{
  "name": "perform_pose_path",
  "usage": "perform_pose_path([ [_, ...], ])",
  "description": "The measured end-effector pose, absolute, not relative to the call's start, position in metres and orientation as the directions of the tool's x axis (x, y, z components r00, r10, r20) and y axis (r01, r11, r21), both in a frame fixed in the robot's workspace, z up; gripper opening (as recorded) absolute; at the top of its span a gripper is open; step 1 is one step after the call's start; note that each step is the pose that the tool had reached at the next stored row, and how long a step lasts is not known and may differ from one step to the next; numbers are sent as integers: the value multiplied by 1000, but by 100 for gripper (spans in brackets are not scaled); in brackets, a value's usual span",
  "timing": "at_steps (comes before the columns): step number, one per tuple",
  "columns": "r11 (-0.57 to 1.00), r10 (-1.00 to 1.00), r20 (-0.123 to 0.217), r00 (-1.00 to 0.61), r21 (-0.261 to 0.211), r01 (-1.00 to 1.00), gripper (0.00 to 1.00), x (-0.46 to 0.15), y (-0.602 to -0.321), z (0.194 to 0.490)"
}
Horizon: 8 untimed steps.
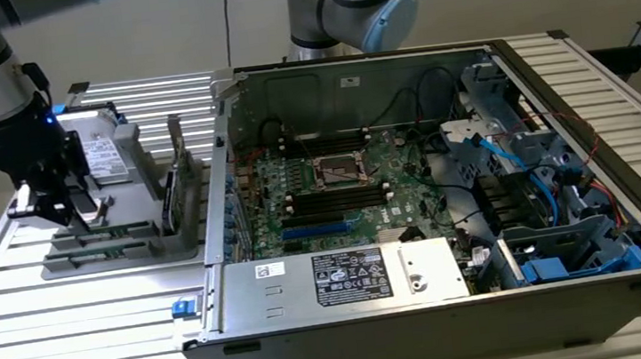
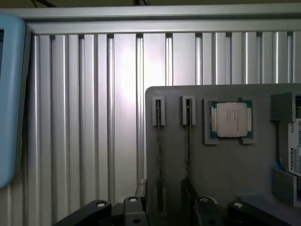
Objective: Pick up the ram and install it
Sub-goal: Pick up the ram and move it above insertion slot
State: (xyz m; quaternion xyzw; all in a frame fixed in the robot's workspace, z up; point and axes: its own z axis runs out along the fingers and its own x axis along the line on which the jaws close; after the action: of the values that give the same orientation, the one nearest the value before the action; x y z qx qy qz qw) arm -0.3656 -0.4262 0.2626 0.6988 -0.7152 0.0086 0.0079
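Gripper [image 1: 66, 213] hovers over gray tray [image 2: 225, 169], jaws apart around 1 ram [image 2: 159, 155].

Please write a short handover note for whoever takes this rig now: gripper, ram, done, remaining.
Gripper: low over the grey plastic parts holder, at the exterior view's left.
Ram: two long thin dark sticks stand edge-on in its slots, beside the square silver processor chip.
Done: gripper is at the holder.
Left: ram not yet lifted, not yet installed in the open metal computer case.
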Motion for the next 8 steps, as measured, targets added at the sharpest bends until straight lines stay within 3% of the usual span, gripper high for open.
perform_pose_path([
  [8, 23, -999, 24, -23, -4, -1000, 42, -366, -426, 248],
])
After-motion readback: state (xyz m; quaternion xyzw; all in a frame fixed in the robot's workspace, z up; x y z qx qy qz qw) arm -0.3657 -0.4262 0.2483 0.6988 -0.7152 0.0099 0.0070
